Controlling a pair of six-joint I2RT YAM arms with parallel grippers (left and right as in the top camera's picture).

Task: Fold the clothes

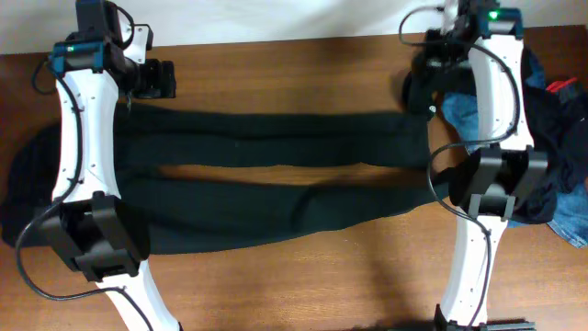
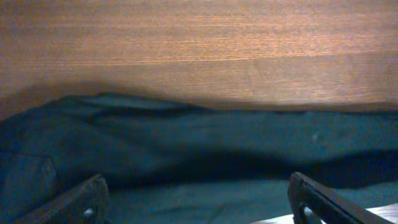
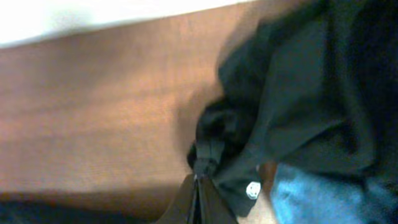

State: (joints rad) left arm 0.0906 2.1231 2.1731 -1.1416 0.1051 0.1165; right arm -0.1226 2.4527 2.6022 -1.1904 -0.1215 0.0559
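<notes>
Left jaws: I hold them wide apart over the black trousers (image 2: 205, 143).
Right jaws: I pinch black cloth (image 3: 217, 134), beside blue denim (image 3: 323, 193).
Table (image 1: 276, 74): trousers lie spread out.

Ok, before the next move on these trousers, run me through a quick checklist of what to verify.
1. Right gripper shut on black cloth: ok.
2. That cloth is the corner of the trousers and not another dark garment: cannot tell.
3. Left gripper has a hold on the trousers: not ok, its jaws stand open above the far edge with nothing held.
4. Trousers spread flat with both legs stretched along the table: ok.
5. Jeans clear of the pinched cloth: not ok, they lie right beside it.
</notes>
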